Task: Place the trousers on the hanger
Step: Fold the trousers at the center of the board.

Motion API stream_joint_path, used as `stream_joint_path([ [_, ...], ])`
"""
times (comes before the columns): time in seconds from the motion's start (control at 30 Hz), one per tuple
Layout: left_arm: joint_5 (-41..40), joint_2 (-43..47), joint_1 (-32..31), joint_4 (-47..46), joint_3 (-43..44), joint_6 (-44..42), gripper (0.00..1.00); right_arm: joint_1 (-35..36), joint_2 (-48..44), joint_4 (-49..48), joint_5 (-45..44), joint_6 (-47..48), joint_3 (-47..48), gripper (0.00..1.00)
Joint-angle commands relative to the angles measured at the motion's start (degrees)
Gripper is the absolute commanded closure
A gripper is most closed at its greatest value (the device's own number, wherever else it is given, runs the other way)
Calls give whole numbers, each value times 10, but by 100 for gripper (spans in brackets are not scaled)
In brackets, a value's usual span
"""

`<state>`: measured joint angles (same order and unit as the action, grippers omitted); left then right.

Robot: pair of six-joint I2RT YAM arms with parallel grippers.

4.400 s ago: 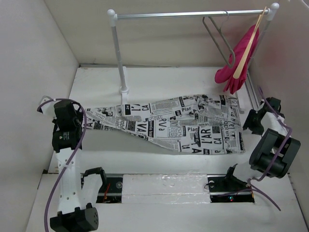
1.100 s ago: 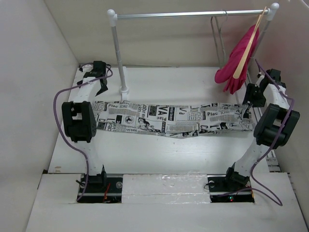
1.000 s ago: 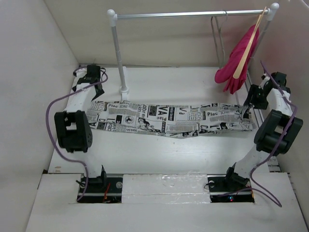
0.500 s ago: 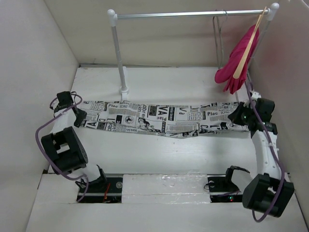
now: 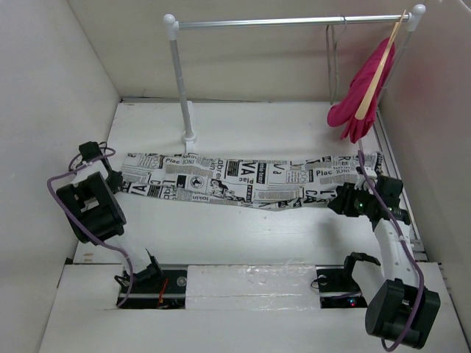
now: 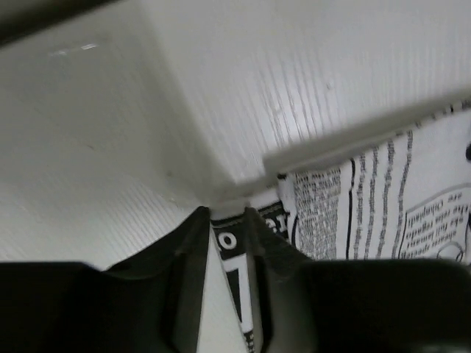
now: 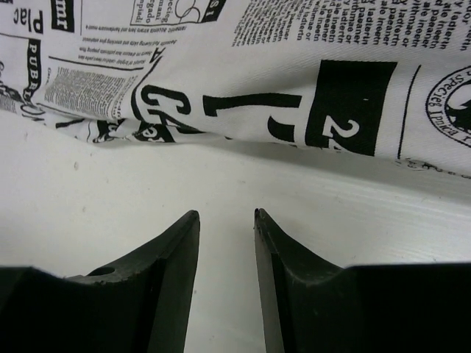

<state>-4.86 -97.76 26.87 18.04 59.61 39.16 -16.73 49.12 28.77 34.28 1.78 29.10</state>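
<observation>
1. The long white cloth trousers with black newspaper print are lying as a folded band across the white bench, from the left side to the right side.
2. The thin grey wire hanger is hanging on the silver metal rail, well apart from the trousers and just beside the plain pink garment.
3. The left claw is closing on the left end of the trousers; a strip of printed cloth is lying between its fingers.
4. The right claw is being held a little apart and is empty. Only bare bench is showing between its fingers, and the trousers' edge is lying just ahead.
5. The step in hand is judged to be the gripping of both ends; no hanging is being done yet.
6. The next move is probably calling for the right claw to be advanced onto the cloth edge and closed. The band should then be lifted level toward the hanger, which may swing easily.
</observation>
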Motion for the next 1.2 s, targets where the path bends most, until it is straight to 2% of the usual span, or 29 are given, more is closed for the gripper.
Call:
stream_joint_path([
  [0.0,-33,-13,5,7,28,-10,85,5,1,-9,29,41,1,59],
  [0.03,-37,-20,5,9,30,-11,89,5,2,-7,25,44,2,58],
  [0.07,-43,-25,5,16,36,-9,99,5,4,-4,21,51,3,58],
  [0.2,-96,-41,24,46,47,-7,100,5,4,24,3,67,13,58],
  [0.27,-98,-34,35,50,41,0,100,5,1,24,2,70,13,58],
  [0.4,-68,34,41,49,32,21,100,5,0,24,6,70,13,58],
  [0.43,-59,47,41,44,31,22,84,5,0,23,11,70,13,58],
  [0.5,-41,74,41,47,35,36,72,10,4,22,13,72,17,58],
  [0.67,-25,113,14,23,24,42,71,17,32,24,10,80,29,60],
  [0.77,-10,98,-6,-3,13,44,71,29,47,23,9,85,38,85],
  [0.8,9,87,-6,-12,10,48,71,35,52,24,8,88,44,100],
  [1.03,25,10,-6,-43,22,51,76,46,65,30,20,103,52,100],
  [1.17,8,-9,-6,-50,15,57,77,51,56,33,21,103,49,91],
])
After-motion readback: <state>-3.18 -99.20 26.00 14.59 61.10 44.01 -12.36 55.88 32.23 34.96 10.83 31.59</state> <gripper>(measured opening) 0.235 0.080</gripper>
